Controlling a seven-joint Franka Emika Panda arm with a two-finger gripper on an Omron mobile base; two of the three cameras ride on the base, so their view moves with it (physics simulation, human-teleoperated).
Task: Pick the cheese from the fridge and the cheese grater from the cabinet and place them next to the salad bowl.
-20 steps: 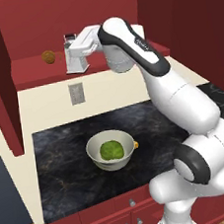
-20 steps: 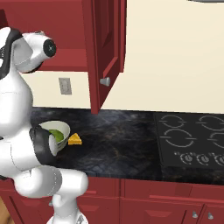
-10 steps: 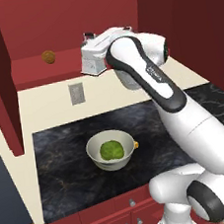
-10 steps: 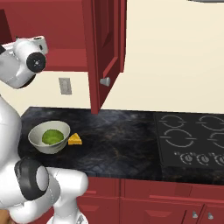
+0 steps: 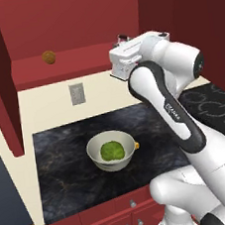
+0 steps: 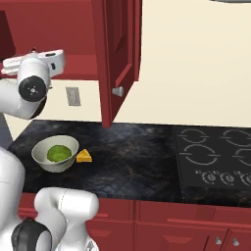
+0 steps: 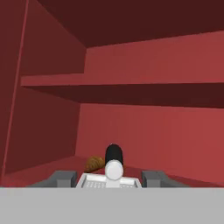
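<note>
On the counter (image 6: 127, 162), the cheese (image 6: 84, 156) already lies touching the right side of the salad bowl (image 6: 41, 156), so that half of the task appears complete. The gripper (image 7: 113, 180), at the front edge of the cabinet (image 5: 78, 19) shelf, holds the cheese grater (image 7: 111, 180) with its fingers wide apart. Carrying the grater down beside the bowl remains.
</note>
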